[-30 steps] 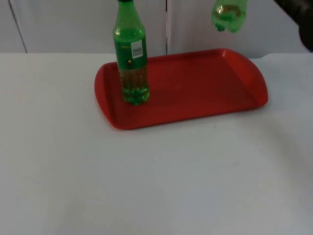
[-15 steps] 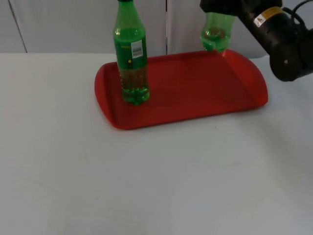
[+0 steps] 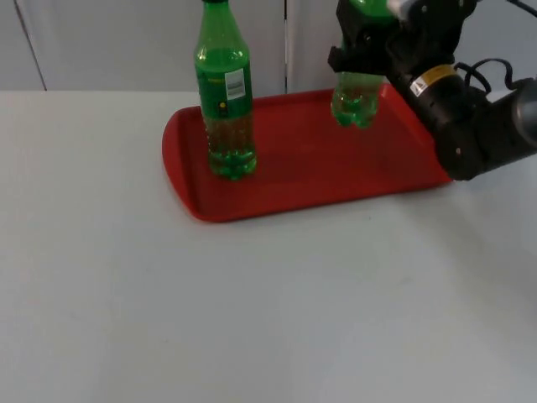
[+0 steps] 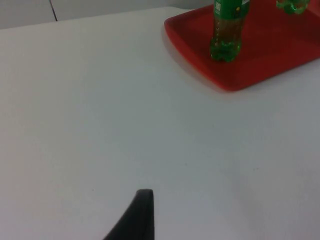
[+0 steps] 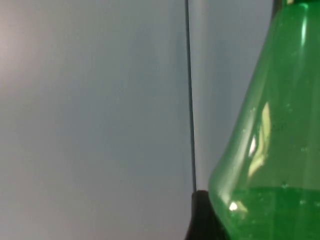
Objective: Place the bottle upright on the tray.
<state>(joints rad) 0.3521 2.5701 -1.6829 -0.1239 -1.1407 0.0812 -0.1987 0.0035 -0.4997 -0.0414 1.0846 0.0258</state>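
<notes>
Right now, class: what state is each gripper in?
Left gripper: waiting over the bare table; open.
Right gripper: closed on the green bottle, above the red tray.

Chunky matte-black right arm (image 3: 470, 126) with rounded joints, small yellow warning sticker (image 3: 435, 79), black right gripper (image 3: 361, 50).

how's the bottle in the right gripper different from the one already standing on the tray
The standing bottle rests with its base on the red tray near its left end; the held bottle hangs above the tray's back right part, clamped by the right gripper. The standing bottle shows a label, and nothing grips it; the held bottle's middle is hidden by the gripper. Both are green plastic and upright.
</notes>
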